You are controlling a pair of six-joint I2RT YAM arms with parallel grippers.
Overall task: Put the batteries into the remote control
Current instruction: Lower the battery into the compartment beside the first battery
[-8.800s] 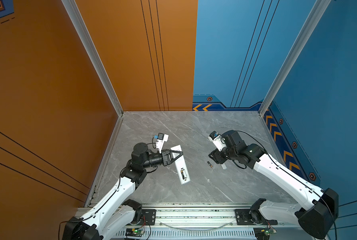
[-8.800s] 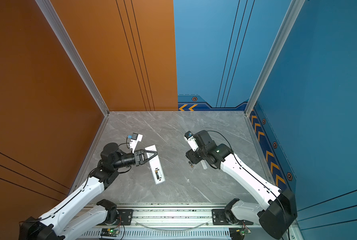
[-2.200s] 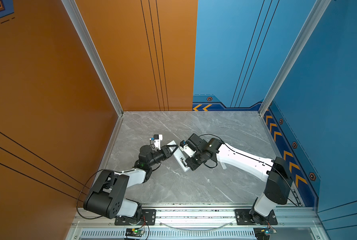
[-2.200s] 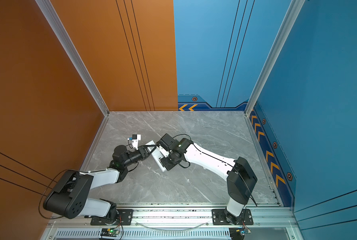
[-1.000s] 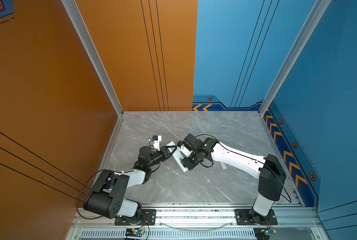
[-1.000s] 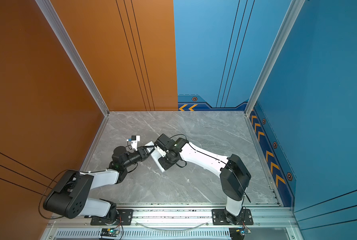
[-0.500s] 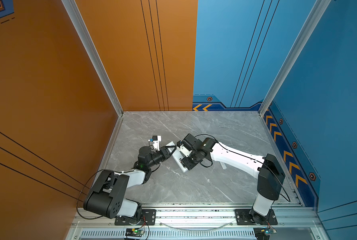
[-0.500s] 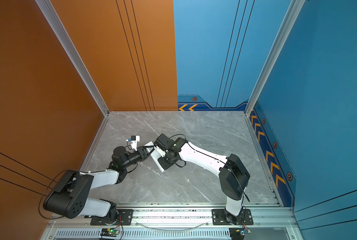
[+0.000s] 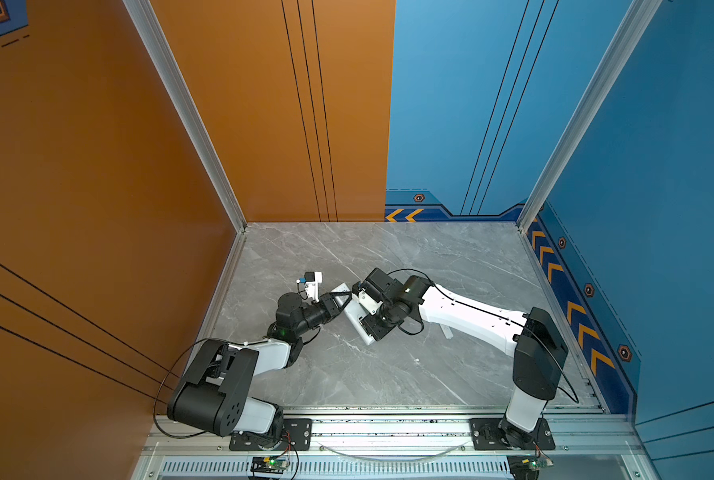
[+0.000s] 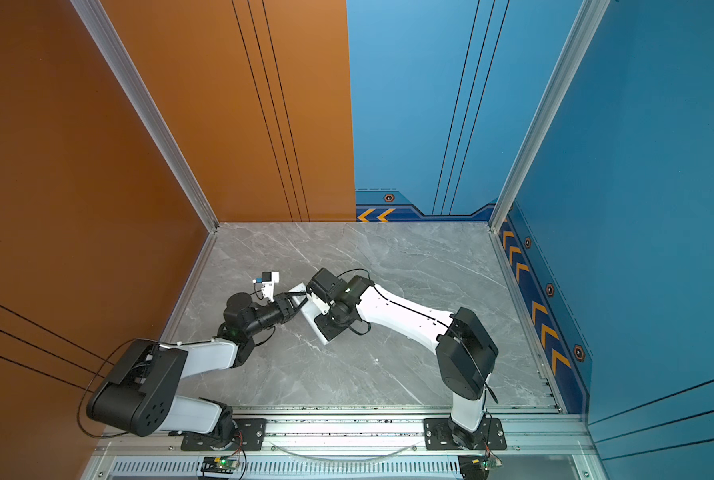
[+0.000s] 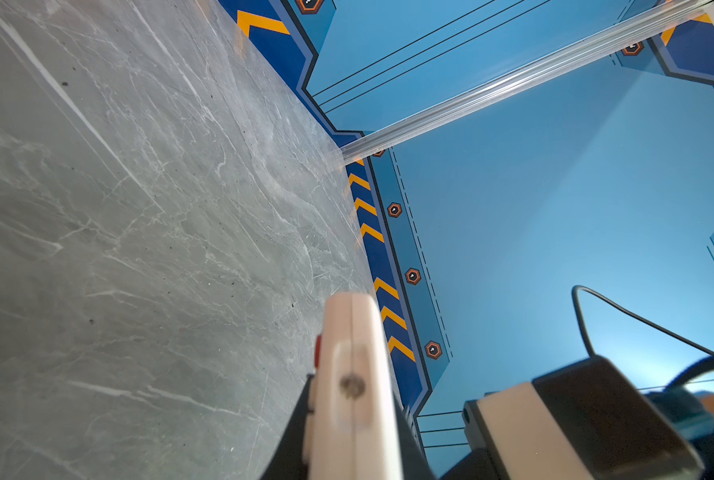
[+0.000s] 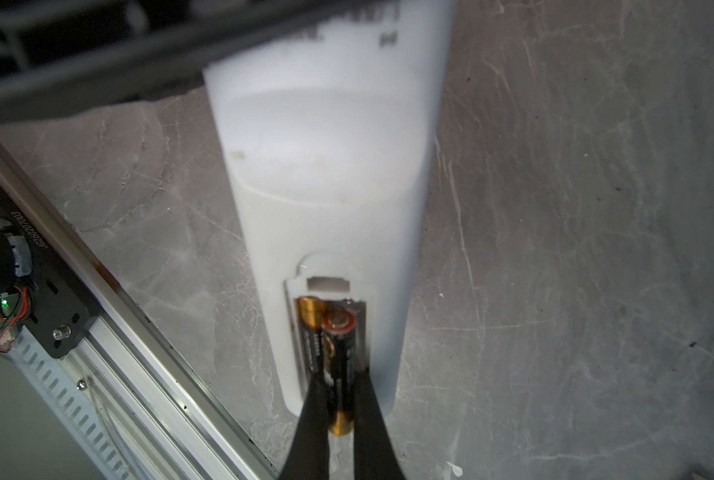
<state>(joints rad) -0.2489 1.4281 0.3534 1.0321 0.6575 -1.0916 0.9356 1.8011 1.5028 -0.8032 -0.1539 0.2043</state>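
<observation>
right arm has swung across to the long white plastic remote control [image 12: 326,166], clamped by the left gripper [image 9: 340,297]. two black gold-ended batteries: one battery [image 12: 308,328] in the recess, the other battery [image 12: 338,353] pinched tight by the right gripper [image 12: 339,374], seen only by the right wrist camera.

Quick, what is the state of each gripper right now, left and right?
Left gripper: closed, holding the remote control by one end.
Right gripper: closed, holding a battery.
</observation>
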